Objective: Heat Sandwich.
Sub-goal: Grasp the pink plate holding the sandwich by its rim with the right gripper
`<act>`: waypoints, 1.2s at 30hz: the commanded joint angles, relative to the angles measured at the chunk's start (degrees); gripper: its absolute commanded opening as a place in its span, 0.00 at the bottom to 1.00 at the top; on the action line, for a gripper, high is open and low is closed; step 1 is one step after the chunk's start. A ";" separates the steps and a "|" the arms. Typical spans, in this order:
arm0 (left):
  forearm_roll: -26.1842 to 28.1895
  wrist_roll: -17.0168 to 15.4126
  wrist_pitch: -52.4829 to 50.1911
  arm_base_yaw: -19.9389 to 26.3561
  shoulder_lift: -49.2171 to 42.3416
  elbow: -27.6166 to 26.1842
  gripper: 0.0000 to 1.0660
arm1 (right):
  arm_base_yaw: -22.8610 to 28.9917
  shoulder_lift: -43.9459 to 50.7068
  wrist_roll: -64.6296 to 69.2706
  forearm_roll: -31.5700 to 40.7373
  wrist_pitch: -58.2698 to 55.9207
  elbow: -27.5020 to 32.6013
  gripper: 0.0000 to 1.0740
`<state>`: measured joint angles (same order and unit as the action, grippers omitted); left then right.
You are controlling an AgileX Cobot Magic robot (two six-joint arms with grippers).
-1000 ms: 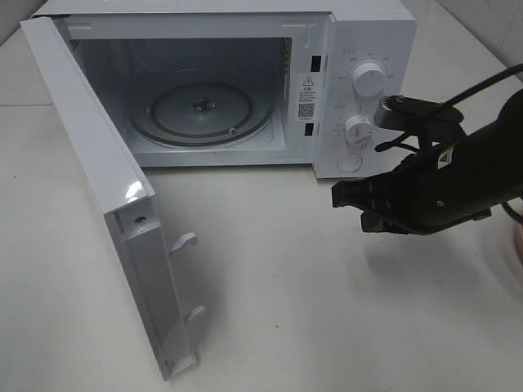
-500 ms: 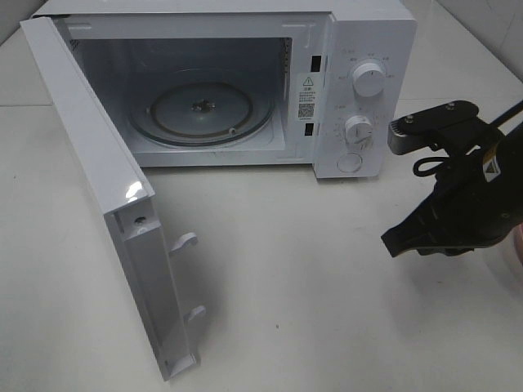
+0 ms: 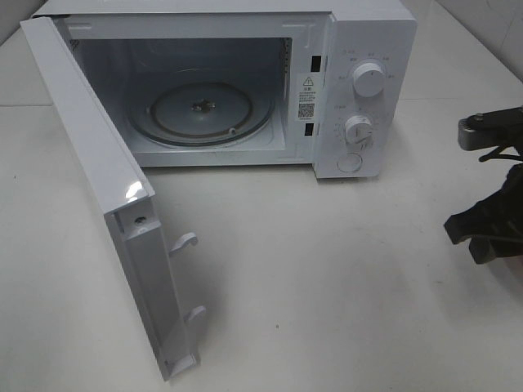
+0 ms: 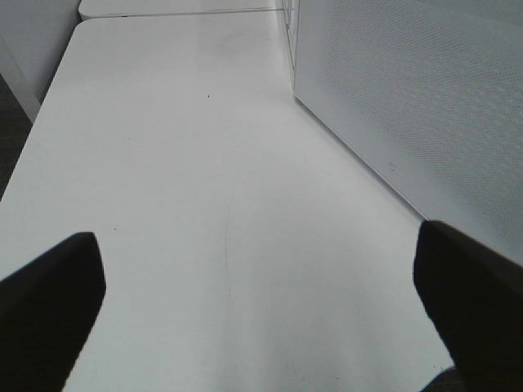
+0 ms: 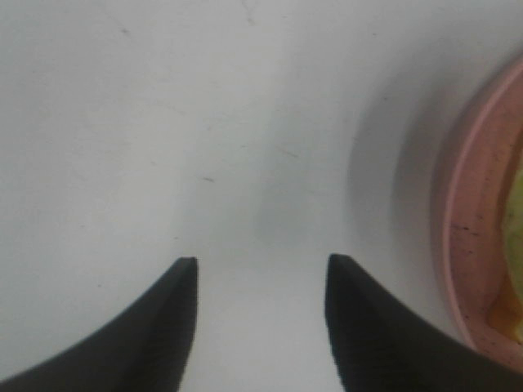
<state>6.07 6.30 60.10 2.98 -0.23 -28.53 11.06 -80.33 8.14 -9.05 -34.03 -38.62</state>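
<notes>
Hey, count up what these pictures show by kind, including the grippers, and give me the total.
microwave: 1
pink plate: 1
sandwich, only a sliver showing on the plate: 1
grippers, the left gripper and the right gripper: 2
Total: 5

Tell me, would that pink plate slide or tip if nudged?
The pink plate probably slides rather than tips: it sits low on the smooth white table. Its raised rim looks stiff, so it likely keeps its shape when pinched.
</notes>
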 commanded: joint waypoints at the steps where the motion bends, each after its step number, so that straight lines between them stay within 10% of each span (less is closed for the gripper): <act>1: 0.23 -0.17 -0.69 0.06 -1.66 0.23 0.92 | -2.69 0.34 -0.11 -2.69 -0.92 -0.63 0.75; 6: 0.23 -0.17 -0.69 0.06 -1.66 0.23 0.92 | -4.98 0.34 -0.17 -5.50 -4.87 -2.46 0.92; 36: 0.23 -0.17 -0.69 0.06 -1.66 0.23 0.92 | -14.90 -15.13 -5.44 -3.15 -1.72 -10.31 0.87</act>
<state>6.07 6.30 60.10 2.98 -0.23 -28.53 -3.50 -94.54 3.44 -11.69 -36.27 -48.47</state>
